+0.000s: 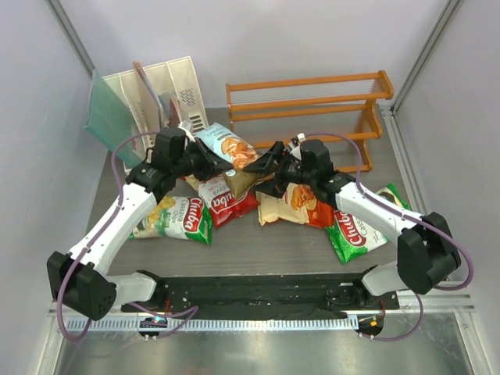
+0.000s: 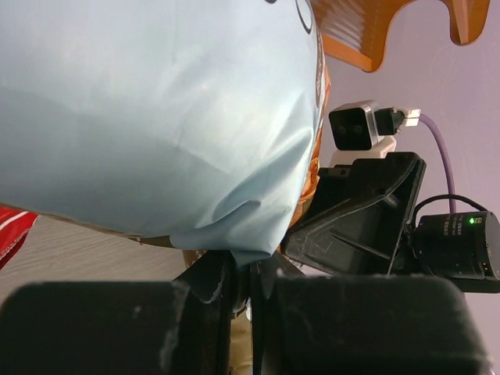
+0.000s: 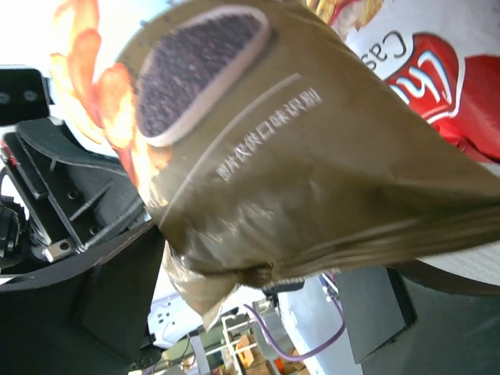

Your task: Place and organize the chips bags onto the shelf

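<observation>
Grey table (image 1: 258, 254) under pale walls, shelf (image 1: 312, 98) at the back right, left claw (image 1: 212, 164) pinched shut on the blue-brown bag (image 1: 228, 148), bag raised over the table's middle, right claw (image 1: 267, 162) spread wide at its brown end, other bags (image 1: 293, 207) lying flat beneath.

At least five chips bags (image 1: 223, 205), one shelf (image 1: 312, 98), one white organizer (image 1: 156, 86).

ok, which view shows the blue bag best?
Top external: nearly the whole blue bag shows, printed face and outline. Left wrist shows only its pale back, close up; right wrist mostly its brown end.
</observation>
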You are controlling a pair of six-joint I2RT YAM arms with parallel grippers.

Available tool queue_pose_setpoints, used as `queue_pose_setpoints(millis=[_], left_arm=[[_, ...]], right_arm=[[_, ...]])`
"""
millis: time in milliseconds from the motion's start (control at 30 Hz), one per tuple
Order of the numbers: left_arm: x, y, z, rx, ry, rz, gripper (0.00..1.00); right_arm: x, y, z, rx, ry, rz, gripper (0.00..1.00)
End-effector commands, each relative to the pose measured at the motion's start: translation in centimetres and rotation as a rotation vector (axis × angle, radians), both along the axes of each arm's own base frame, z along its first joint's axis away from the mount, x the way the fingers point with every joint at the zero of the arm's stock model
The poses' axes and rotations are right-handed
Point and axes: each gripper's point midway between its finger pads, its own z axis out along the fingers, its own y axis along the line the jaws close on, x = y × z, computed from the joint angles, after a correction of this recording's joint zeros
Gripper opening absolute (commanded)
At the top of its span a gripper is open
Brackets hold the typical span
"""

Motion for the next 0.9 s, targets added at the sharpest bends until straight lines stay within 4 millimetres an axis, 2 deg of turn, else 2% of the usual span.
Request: queue_pose_setpoints(millis=[0, 133, 267, 367, 400, 433, 467, 567, 600, 633, 667, 700, 800, 867], left_arm=[[-1.3, -2.1, 4.2, -0.131, -0.046, -0.111, 0.00], [-1.9, -1.8, 3.7, -0.117, -0.036, -0.112, 0.00], [-2.4, -1.4, 3.1, -0.111, -0.030, -0.107, 0.00], [-2.6, -1.4, 3.0, -0.111, -0.027, -0.113, 0.00], [-2.6, -1.5, 2.8, -0.110, -0.020, -0.115, 0.00], [-2.8, -1.5, 2.8, -0.113, -0.018, -0.124, 0.00], [-2.8, -1.6, 2.5, -0.104, -0.021, -0.132, 0.00], [-2.6, -0.8, 2.1, -0.012, -0.044, -0.142, 0.11], [-3.1, -0.3, 1.4, 0.033, -0.007, -0.144, 0.22], [-3.0, -0.1, 2.2, 0.051, -0.027, -0.144, 0.28], [-3.0, 0.3, 2.2, 0.081, -0.028, -0.142, 0.36], [-2.8, 0.8, 2.0, 0.121, -0.038, -0.131, 0.51], [-2.8, 2.0, 2.5, 0.170, -0.054, -0.088, 0.67], [-2.9, 2.5, 2.7, 0.177, -0.063, -0.063, 0.69]], right_arm=[[1.9, -0.4, 1.8, 0.006, -0.105, -0.088, 0.89], [2.6, -0.4, 2.3, 0.043, -0.137, -0.121, 0.88], [2.7, 0.3, 2.0, 0.039, -0.139, -0.097, 0.79], [2.6, 0.6, 2.0, 0.040, -0.138, -0.085, 0.59], [2.6, 0.6, 2.1, 0.041, -0.141, -0.087, 0.47], [2.5, 0.7, 2.1, 0.040, -0.144, -0.084, 0.40], [2.5, 0.7, 2.2, 0.039, -0.148, -0.083, 0.27], [2.0, 0.7, 2.2, 0.022, -0.173, -0.049, 0.10], [1.7, 0.5, 2.2, -0.001, -0.174, -0.040, 0.10], [1.6, 0.2, 2.1, -0.017, -0.180, -0.041, 0.09], [1.6, -0.2, 2.0, -0.031, -0.183, -0.046, 0.07], [1.3, -0.7, 2.4, -0.040, -0.196, -0.050, 0.06], [1.8, -2.6, 2.7, -0.046, -0.200, -0.105, 0.03], [1.6, -3.8, 3.7, -0.038, -0.226, -0.130, 0.01]])
